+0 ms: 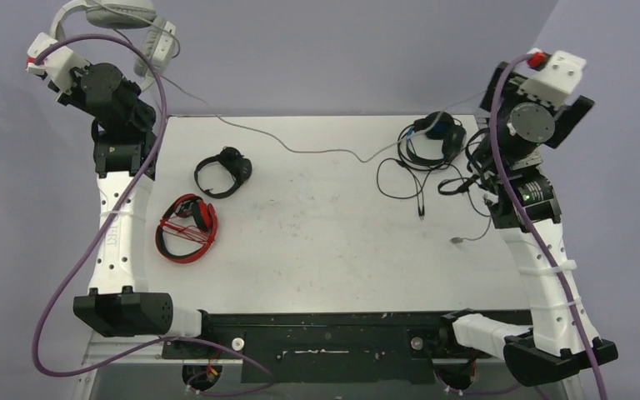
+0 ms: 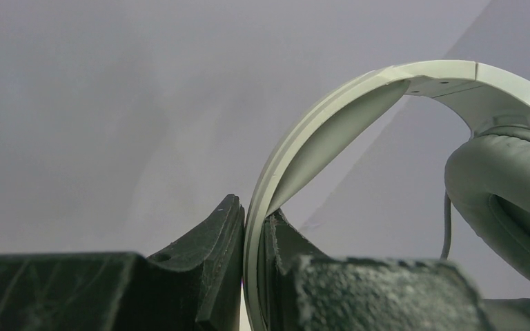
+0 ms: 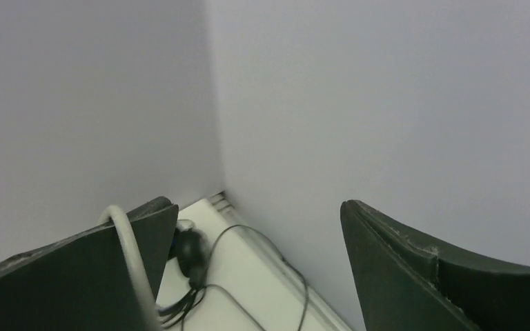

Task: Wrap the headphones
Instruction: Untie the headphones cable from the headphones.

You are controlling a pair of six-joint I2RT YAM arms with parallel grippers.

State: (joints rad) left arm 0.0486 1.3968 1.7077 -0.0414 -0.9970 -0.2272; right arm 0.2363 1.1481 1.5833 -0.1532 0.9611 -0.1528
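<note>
Top view, left of frame: faint grey lettering runs lengthwise down white link of left arm (image 1: 117, 229). Looks like "I2RT", but letters small and blurred, reading not certain.

Top view, right of frame: small pale round mark with green dot on black housing of right arm (image 1: 535, 190). Too small to read.

Left wrist view: nothing legible, white headset (image 2: 331, 103) included.

Right wrist view: nothing legible.

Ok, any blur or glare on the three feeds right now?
Top external: even light, sharp, no glare on the table. Left wrist: hazy, white-grey headset readable, left pincer soft. Right wrist: soft, pale cable blurred up close.
</note>
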